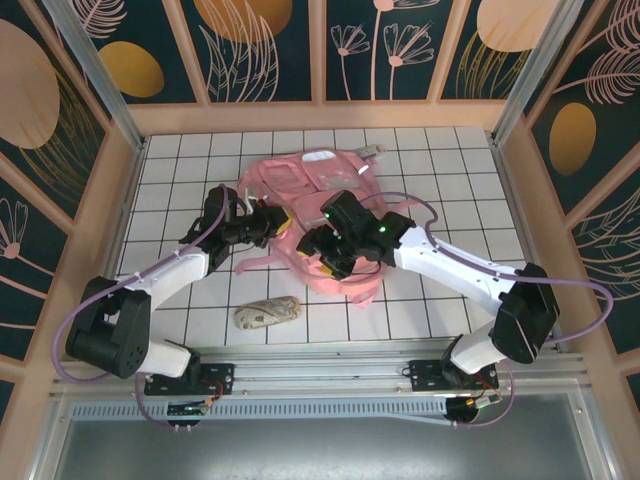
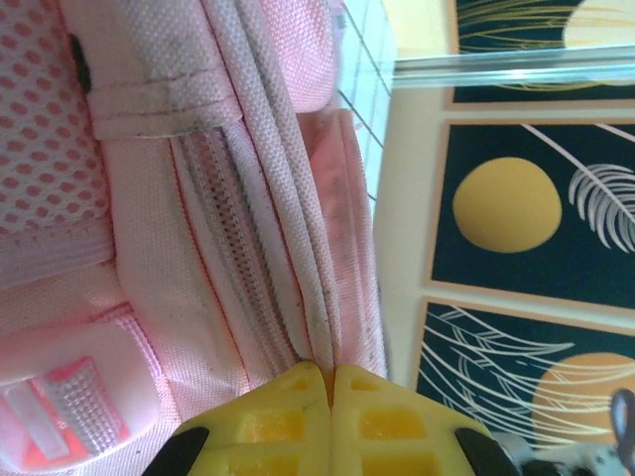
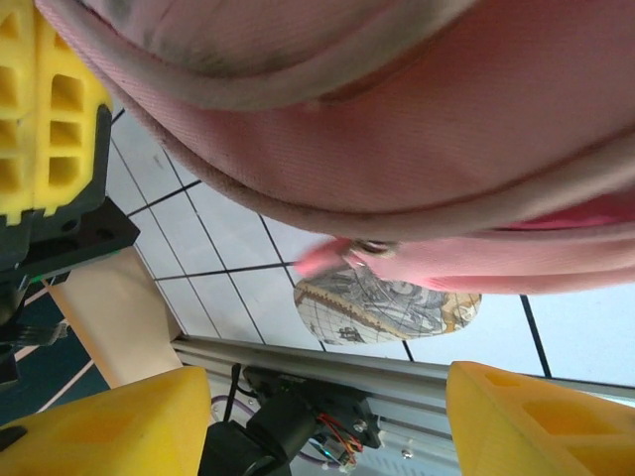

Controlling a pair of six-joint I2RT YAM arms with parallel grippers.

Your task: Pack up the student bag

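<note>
While clamped, left gripper (image 2: 330, 385): pinches student bag (image 2: 228, 198) seam, bottom centre; hold steady.
right gripper (image 3: 322, 402): jaws wide; grasp opposite rim.

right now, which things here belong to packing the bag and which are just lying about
For the job: student bag; map-print pouch, probably to go in.
Just there: tiled table; patterned wall panels.

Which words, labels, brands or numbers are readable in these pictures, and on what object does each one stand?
No text can be read.
On the map-print pouch: any lettering in the print is too small and blurred to read.
On the pink backpack: no legible label or brand shows.
</note>
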